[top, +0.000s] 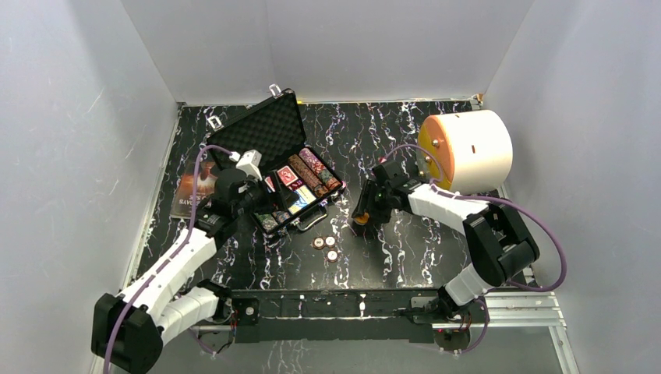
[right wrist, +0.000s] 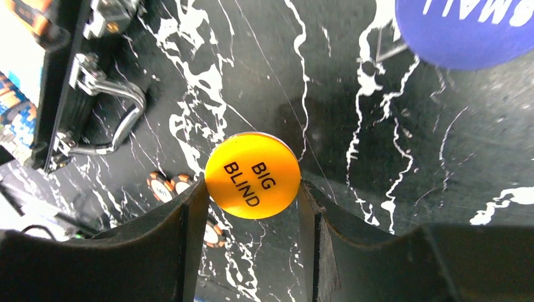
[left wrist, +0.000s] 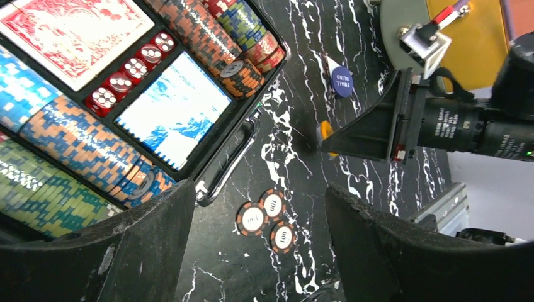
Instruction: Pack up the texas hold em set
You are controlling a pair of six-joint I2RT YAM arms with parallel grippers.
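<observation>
Left wrist, three loose chips, left claw released, right claw grasping one orange button.

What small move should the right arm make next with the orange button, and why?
Probably a short move toward the front-left, low over the table, to let the button go. The right gripper has a finger at each edge of the orange BIG BLIND button and seems to pinch it, while the button looks low over the table. Moving it a little that way would likely bring it nearer the loose chips before the gripper opens.
</observation>
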